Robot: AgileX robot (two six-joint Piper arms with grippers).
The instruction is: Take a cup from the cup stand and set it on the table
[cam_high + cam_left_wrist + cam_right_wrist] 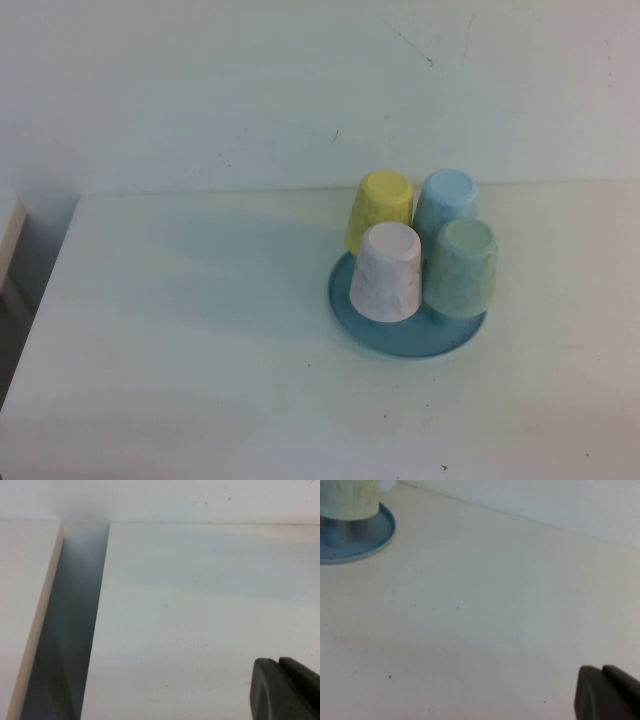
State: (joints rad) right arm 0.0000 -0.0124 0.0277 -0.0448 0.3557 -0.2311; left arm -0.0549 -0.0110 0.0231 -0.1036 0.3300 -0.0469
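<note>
The cup stand (pixel 400 340), a round blue dish, sits on the white table (pixel 200 360) right of centre. Four cups stand upside down on it. The mint-green speckled cup (pixel 462 268) is at the front right, next to the pinkish-white cup (pixel 388 272), with the light blue cup (pixel 446 198) and a yellow cup (pixel 380 205) behind. Neither gripper shows in the high view. My left gripper (pixel 280 666) is shut and empty over bare table. My right gripper (pixel 602 672) is shut and empty; the stand (pixel 377 530) and a pale cup rim (pixel 350 502) lie far from it.
In the left wrist view a dark gap (pixel 70 630) separates the table (pixel 200 605) from a neighbouring pale surface (pixel 25 580). That surface's edge shows at the far left of the high view (pixel 10 235). A white wall (pixel 250 90) rises behind the table.
</note>
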